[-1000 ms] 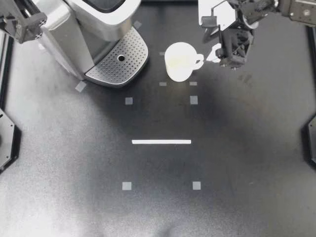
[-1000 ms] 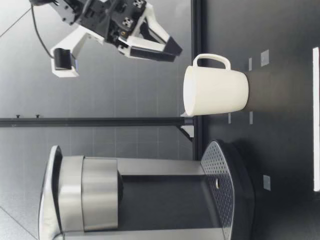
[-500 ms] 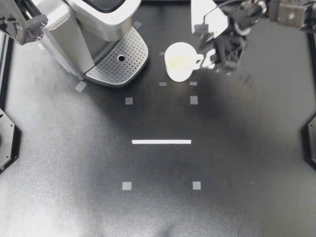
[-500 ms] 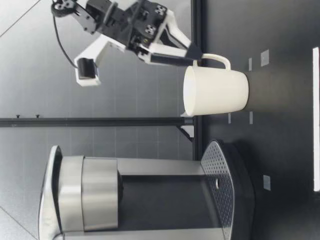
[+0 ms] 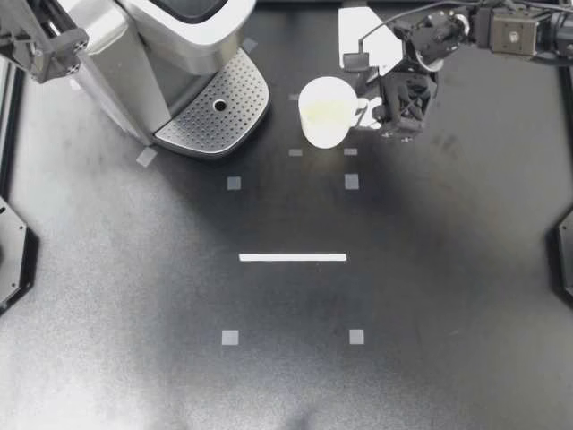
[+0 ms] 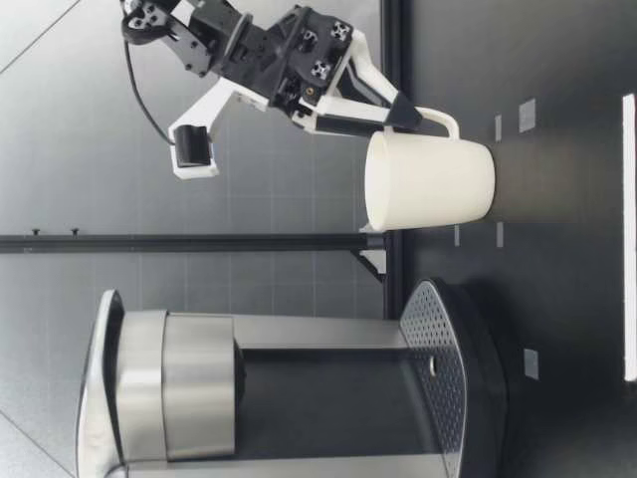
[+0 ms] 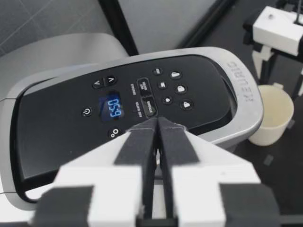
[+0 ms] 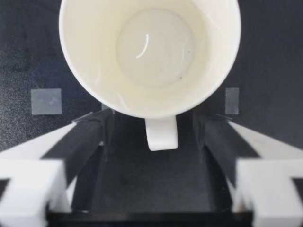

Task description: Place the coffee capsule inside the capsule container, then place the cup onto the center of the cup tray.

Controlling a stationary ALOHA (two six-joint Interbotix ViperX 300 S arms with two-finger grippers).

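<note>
Spread wide, my right tool (image 5: 387,112) hangs at the cup's (image 5: 327,110) handle (image 5: 360,110), grasping nothing. In the right wrist view its two fingers (image 8: 90,137) stand either side of the handle (image 8: 162,132) with clear gaps, and neither one touches it. The low view puts that tool (image 6: 393,110) up at the level of the rim, beside the upper root of the handle.

The cup stands upright on the table (image 5: 295,358) at the far side. It is just right of the cup tray (image 5: 201,125) of the coffee machine (image 5: 170,54), and not on it. It is empty inside. No capsule shows in any view, and I cannot tell whether that step is done.

My left tool (image 5: 54,40) is clenched on nothing, hovering over the machine's control panel (image 7: 142,99) at the far left.

The cup looks like glazed ceramic. I judge it stiff, fairly heavy for its size, smooth enough to slip, and liable to chip if knocked against the machine. The handle is the natural hold, pinched across its flat sides near the top. A grip there sits off the cup's centre, so the body may swing or tilt when lifted. A firm squeeze and a slow, level carry left to the tray's middle would suit it best.
</note>
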